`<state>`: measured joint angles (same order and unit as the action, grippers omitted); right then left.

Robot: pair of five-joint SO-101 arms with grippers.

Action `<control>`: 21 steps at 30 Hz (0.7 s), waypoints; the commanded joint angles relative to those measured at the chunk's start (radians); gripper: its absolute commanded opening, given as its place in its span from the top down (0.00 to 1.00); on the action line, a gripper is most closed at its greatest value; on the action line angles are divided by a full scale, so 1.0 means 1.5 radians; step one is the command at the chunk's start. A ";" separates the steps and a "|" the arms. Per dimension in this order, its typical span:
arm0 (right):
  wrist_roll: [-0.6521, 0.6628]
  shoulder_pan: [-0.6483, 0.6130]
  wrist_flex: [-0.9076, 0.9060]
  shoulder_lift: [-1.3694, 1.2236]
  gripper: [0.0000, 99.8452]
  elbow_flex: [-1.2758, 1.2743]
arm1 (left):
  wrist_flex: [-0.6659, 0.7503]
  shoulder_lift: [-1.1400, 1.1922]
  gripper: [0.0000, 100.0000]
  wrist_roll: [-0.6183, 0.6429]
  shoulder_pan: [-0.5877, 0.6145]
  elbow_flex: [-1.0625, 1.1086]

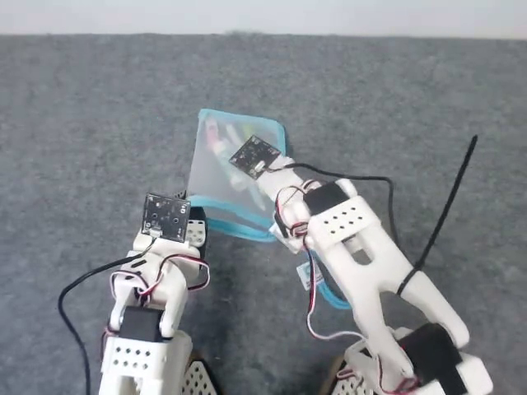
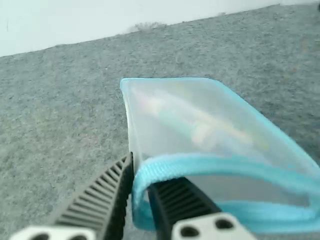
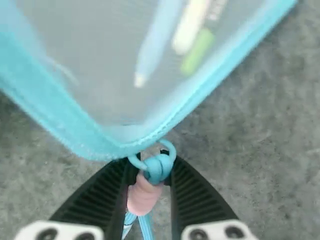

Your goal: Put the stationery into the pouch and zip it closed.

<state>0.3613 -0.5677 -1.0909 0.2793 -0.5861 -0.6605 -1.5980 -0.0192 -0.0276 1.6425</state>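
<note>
Currently the translucent, blue-edged pouch [image 1: 224, 169] lies on the grey surface [image 1: 82, 123] with pens [image 3: 190, 25] inside. The left end effector [image 2: 140, 175] pinches its zip-edge corner, and the right end effector [image 3: 150, 167] clamps the zipper pull [image 3: 144, 196] at the neighbouring corner.

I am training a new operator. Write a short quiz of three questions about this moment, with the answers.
1. True or false: the stationery is already inside the pouch.
2. What is the right gripper shut on? A) a pen B) the zipper pull C) nothing
3. Fill in: the left gripper clamps the pouch by its blue ____.

Key: 1 true; 2 B; 3 edge.
</note>
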 commanded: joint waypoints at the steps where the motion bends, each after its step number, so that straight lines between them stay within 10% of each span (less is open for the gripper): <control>1: 0.007 -0.031 -0.040 0.146 0.99 0.047 | 0.027 -0.006 0.99 0.011 -0.019 -0.011; 21: -0.009 -0.217 -0.142 0.461 0.99 0.028 | 0.010 -0.005 0.99 0.013 0.029 -0.017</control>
<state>0.3567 -0.8485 -1.2981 0.9037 -0.5877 -0.6575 -1.5980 -0.0100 -0.0046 1.6425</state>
